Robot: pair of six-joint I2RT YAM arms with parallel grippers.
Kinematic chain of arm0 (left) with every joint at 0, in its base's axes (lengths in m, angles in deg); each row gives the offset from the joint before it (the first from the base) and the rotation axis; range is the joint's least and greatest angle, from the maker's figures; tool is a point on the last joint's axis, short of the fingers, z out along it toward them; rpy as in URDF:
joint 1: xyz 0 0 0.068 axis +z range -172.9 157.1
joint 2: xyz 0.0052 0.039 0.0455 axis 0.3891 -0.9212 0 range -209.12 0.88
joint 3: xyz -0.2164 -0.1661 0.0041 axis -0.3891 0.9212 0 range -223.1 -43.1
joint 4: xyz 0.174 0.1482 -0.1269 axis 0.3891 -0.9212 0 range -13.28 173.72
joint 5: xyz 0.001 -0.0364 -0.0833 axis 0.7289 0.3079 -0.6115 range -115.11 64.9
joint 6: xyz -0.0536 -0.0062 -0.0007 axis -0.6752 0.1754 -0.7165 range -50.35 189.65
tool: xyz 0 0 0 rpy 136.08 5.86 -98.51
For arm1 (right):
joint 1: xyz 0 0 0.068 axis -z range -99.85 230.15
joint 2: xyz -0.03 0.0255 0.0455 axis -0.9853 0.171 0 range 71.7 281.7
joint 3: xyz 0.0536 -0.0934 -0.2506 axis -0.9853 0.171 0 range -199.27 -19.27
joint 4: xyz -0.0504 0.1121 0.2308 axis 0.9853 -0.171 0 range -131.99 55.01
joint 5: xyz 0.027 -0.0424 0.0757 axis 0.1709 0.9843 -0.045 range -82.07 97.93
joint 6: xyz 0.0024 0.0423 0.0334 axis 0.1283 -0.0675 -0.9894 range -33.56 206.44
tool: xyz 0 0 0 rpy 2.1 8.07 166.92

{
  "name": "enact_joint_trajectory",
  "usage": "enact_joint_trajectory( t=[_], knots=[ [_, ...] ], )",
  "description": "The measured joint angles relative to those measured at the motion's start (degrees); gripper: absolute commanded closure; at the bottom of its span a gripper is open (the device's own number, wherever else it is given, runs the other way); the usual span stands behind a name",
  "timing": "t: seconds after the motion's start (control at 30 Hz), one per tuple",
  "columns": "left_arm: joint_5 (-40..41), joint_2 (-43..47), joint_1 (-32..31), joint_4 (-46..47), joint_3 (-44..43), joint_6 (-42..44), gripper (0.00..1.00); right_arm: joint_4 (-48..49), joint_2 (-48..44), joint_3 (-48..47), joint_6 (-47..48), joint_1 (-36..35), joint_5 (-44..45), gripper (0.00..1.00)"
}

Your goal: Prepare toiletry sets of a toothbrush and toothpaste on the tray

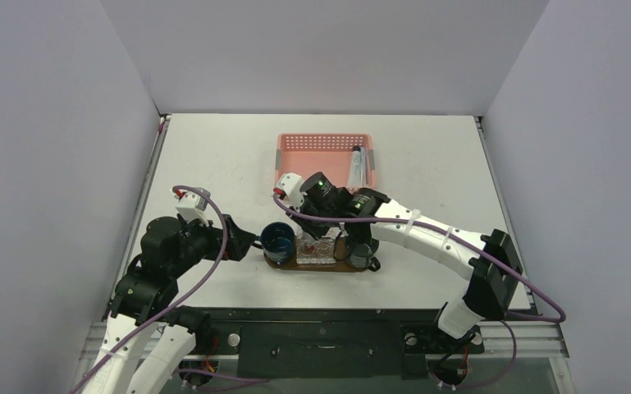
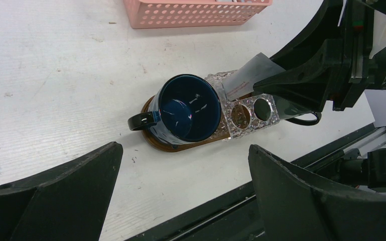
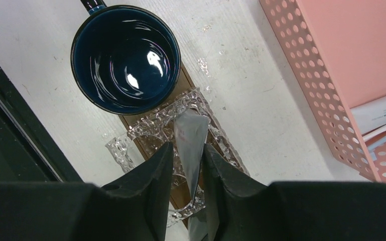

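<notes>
The tray (image 1: 283,263) is a dark brown oval board near the front of the table. It carries a dark blue mug (image 1: 279,238) at its left end and a clear square holder (image 1: 316,253) in the middle. My right gripper (image 3: 188,148) is opening around a grey toothpaste tube (image 3: 189,135) and lets it go tip-down in the clear holder (image 3: 150,128). The tube (image 2: 246,78) also shows in the left wrist view, slanting into the holder (image 2: 251,113). My left gripper (image 2: 184,147) is open and empty, just left of the tray (image 2: 160,145). I see no loose toothbrush.
A pink perforated basket (image 1: 320,156) stands behind the tray with a long packaged item (image 1: 359,167) at its right side. A second dark mug (image 1: 361,253) sits at the tray's right end. The table's black front rail (image 2: 261,201) runs close to the tray.
</notes>
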Motion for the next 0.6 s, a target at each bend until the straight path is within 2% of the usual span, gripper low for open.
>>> enact_joint_trajectory(
  t=[0.27, 0.43, 0.6],
  knots=[
    [0.0, 0.0, 0.0, 0.0, 0.0, 0.0, 0.04, 0.0, -2.7, 0.0, -1.3, 0.0, 1.8, 0.64],
    [0.0, 0.0, 0.0, 0.0, 0.0, 0.0, 0.04, 0.4, -5.9, -0.7, -2.5, 0.8, 4.1, 0.62],
    [0.0, 0.0, 0.0, 0.0, 0.0, 0.0, 0.04, 2.5, -7.9, -2.0, -5.9, 4.6, 7.8, 0.62]
  ],
)
